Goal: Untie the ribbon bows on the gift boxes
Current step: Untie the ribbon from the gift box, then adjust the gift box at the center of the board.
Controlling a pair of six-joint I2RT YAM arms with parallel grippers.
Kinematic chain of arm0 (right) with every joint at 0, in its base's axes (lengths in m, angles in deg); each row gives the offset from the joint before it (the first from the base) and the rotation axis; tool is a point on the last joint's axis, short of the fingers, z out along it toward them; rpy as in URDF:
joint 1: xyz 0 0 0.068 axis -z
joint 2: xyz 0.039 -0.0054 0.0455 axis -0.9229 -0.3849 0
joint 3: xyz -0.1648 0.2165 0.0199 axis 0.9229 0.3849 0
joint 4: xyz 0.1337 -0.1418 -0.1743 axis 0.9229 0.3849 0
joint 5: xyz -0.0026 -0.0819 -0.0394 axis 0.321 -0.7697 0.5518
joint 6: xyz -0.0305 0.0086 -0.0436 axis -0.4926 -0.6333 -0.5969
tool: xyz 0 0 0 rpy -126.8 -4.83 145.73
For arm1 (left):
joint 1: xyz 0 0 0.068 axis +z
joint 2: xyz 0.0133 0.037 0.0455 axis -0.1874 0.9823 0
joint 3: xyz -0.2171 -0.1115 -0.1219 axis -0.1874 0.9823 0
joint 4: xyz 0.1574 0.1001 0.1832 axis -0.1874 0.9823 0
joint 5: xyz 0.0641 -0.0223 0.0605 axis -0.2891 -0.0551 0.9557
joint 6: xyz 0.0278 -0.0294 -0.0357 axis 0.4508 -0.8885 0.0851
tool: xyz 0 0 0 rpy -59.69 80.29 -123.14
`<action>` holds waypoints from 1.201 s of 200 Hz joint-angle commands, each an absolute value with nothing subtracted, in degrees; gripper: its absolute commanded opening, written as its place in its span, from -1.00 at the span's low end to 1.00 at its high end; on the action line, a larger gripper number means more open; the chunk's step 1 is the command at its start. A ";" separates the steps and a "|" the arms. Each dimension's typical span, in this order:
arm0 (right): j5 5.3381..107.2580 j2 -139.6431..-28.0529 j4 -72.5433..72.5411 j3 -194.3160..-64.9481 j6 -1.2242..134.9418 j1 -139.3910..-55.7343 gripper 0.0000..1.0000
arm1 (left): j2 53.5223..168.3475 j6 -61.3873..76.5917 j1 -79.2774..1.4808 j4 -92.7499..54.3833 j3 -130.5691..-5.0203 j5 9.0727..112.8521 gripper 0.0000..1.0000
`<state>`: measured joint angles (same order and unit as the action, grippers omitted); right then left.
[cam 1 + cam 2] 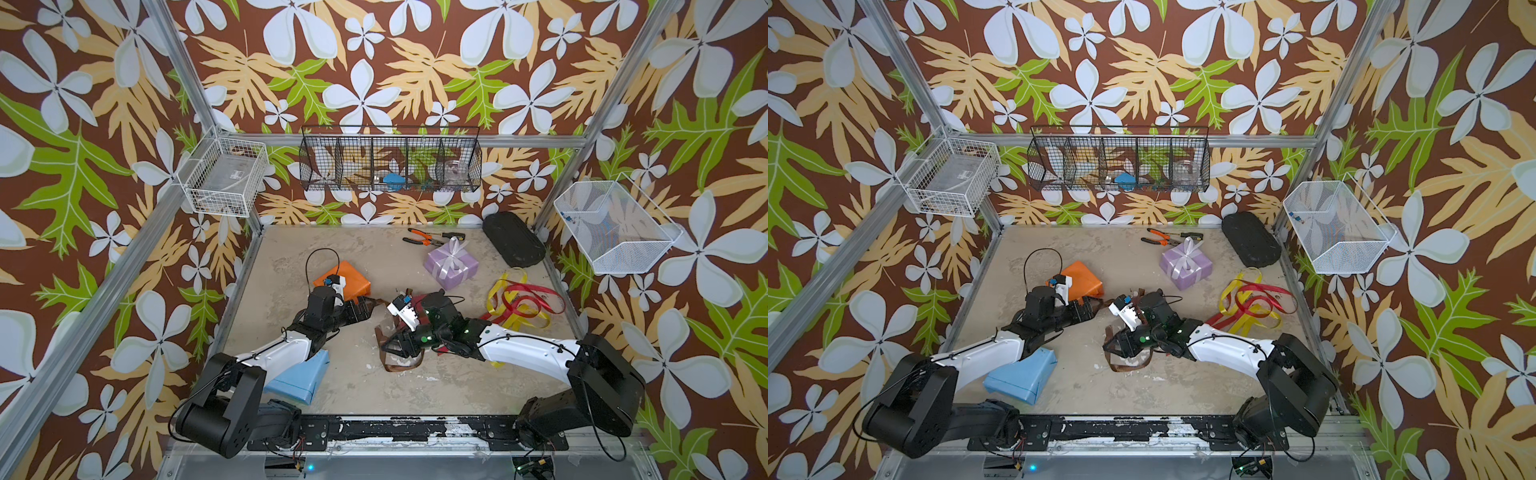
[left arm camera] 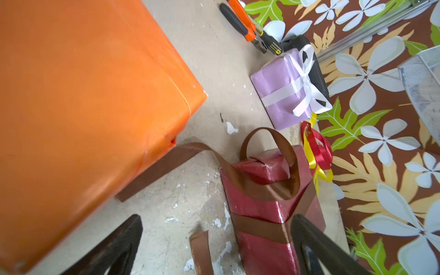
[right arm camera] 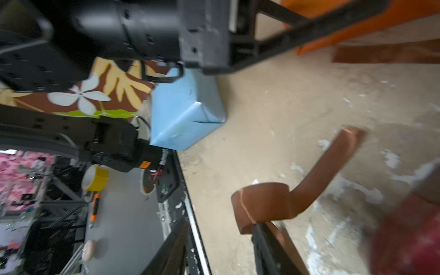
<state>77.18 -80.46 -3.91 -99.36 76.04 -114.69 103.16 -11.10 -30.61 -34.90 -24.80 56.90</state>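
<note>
In the left wrist view my left gripper stands wide open beside the dark red box. A loose brown ribbon still wraps that box, and one end lies between the jaws. My right gripper is open, with a brown ribbon loop on the table beyond the fingertips. In both top views the right arm covers most of the red box. The lilac box keeps its tied white bow. The orange box and light blue box are bare. Loose yellow and red ribbons lie at the right.
Orange-handled pliers and a black oblong case lie at the back of the table. A black wire rack and two white wire baskets hang on the walls.
</note>
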 commanded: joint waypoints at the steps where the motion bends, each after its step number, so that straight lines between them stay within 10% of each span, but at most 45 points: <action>1: 61.58 -78.90 5.12 -100.77 72.19 -114.75 0.14 | 102.46 -8.99 -30.49 -32.79 -25.68 59.87 0.99; 41: 38.68 -72.08 13.60 -101.92 73.47 -114.78 0.50 | 106.01 -10.25 -31.42 -35.66 -28.18 53.11 0.99; 96: 39.16 -66.07 15.53 -98.29 77.08 -114.80 0.50 | 109.49 -9.79 -42.20 -36.90 -31.12 52.48 0.99; 116: 43.61 -64.50 14.27 -95.37 79.37 -114.82 0.27 | 111.35 -7.64 -44.56 -35.19 -33.59 53.31 0.99; 141: 46.89 -62.39 12.46 -91.87 81.71 -114.81 -0.66 | 113.40 -8.23 -45.98 -37.55 -36.05 47.70 0.99; 240: 49.42 -63.82 0.74 -81.92 87.03 -110.02 -1.00 | 128.26 -7.25 -49.58 -39.39 -49.83 45.62 0.99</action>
<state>47.33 -63.60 6.38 -83.56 84.24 -111.81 126.20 -10.49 -49.74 -40.50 -46.52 42.80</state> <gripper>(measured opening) 0.065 0.996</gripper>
